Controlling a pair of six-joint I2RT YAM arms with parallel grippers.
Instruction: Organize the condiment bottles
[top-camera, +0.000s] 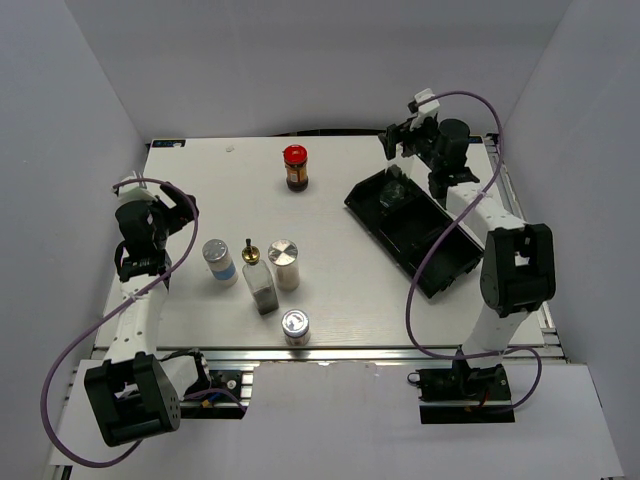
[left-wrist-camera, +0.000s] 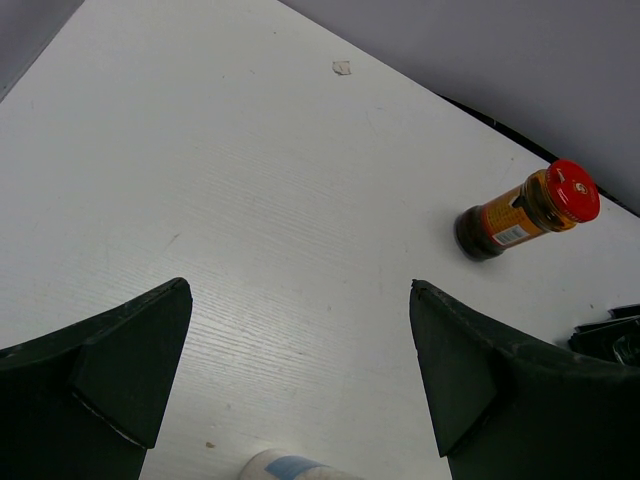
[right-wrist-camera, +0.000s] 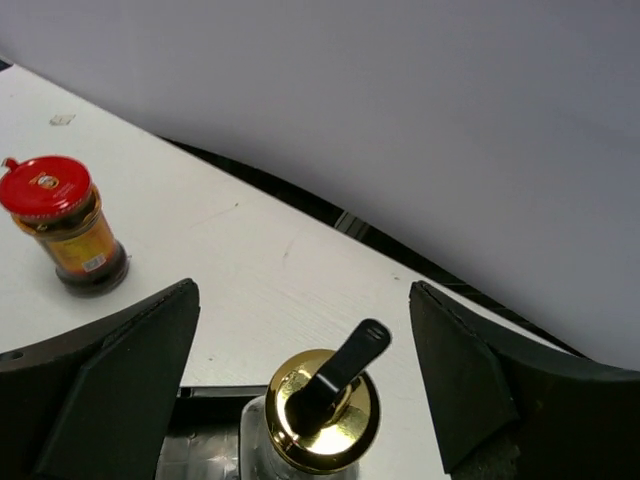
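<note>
A clear glass bottle with a gold pourer (right-wrist-camera: 320, 412) stands in the far end of the black tray (top-camera: 440, 250). My right gripper (right-wrist-camera: 302, 290) is open just above it, its fingers apart from the cap on both sides; in the top view the gripper (top-camera: 396, 146) is over the bottle (top-camera: 395, 190). The red-lidded jar (top-camera: 295, 167) stands at the far middle and shows in the right wrist view (right-wrist-camera: 62, 225) and left wrist view (left-wrist-camera: 525, 210). The blue-labelled shaker (top-camera: 219, 262), a second glass bottle (top-camera: 259, 282) and two silver-lidded shakers (top-camera: 285, 264) (top-camera: 296, 326) stand at front centre. My left gripper (top-camera: 183, 206) is open and empty.
The tray lies diagonally on the right half of the white table (top-camera: 200, 180), its near compartments holding nothing. Its corner shows at the right edge of the left wrist view (left-wrist-camera: 610, 335). The blue-labelled shaker's base (left-wrist-camera: 290, 467) peeks in below my left gripper (left-wrist-camera: 300, 287). Grey walls enclose the table.
</note>
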